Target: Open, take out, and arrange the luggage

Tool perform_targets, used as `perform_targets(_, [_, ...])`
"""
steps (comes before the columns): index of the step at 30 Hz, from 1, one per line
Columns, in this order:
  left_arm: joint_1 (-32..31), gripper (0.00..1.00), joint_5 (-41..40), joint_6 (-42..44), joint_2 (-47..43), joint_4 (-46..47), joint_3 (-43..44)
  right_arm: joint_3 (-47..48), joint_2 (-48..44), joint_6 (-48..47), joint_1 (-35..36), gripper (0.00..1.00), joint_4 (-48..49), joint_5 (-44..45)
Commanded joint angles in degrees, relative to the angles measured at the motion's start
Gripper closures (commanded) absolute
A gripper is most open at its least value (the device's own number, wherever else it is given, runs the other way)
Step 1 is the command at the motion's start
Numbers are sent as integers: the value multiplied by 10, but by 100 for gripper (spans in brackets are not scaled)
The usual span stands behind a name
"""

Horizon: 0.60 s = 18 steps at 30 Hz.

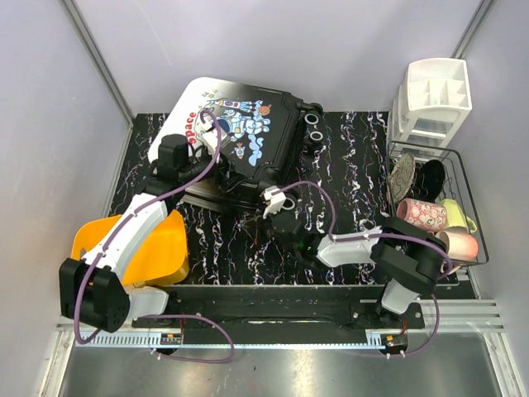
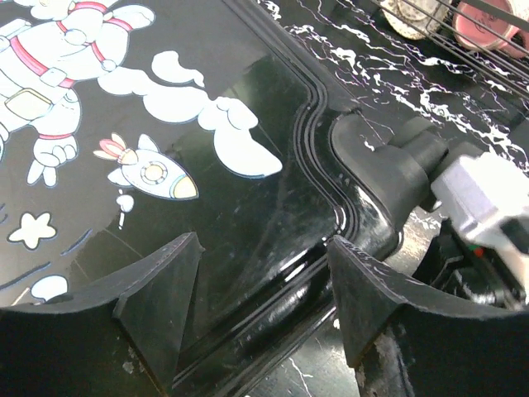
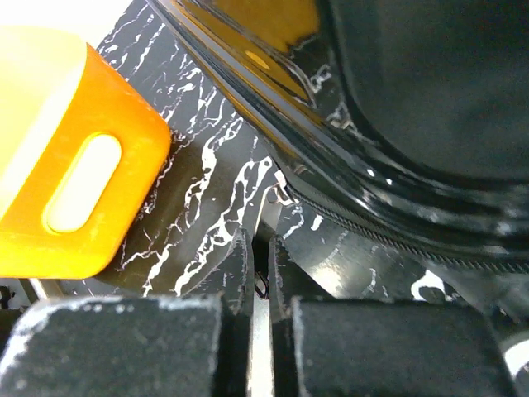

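Luggage [image 1: 240,141] lies flat at far left-centre of the mat [image 1: 355,165], long axis roughly left-right, so the zipper pull [image 3: 281,186] at its near corner sits just ahead of your right gripper [image 3: 260,248], pinched closed, while your left gripper [image 2: 263,248] hangs spread wide over the lid edge.

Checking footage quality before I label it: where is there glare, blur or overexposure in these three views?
Top external: evenly lit and sharp. Left wrist: glare streaks on the small black hard-shell suitcase, white arm housing at right blurred. Right wrist: yellow-orange plastic bin washed out and soft, its colour mirrored in the shell, right gripper out of focus.
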Motion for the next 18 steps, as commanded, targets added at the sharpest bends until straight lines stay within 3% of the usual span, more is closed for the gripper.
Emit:
perform_targets(1, [4,32,-39,-31,38,-68,-28,65,50,5,60,100,96,-116])
perform_targets(13, [29,32,-32,-53,25,-67,-40,157,123,-60,60,98,138,-107])
perform_targets(16, [55,25,-19,-52,11,-89,-16,141,91,-99,58,87,134,-122])
perform_targets(17, [62,21,-18,-45,5,-117,-4,137,78,-118,56,73,119,-138])
perform_targets(18, [66,11,-19,-37,4,-137,11,130,48,-130,55,66,111,-148])
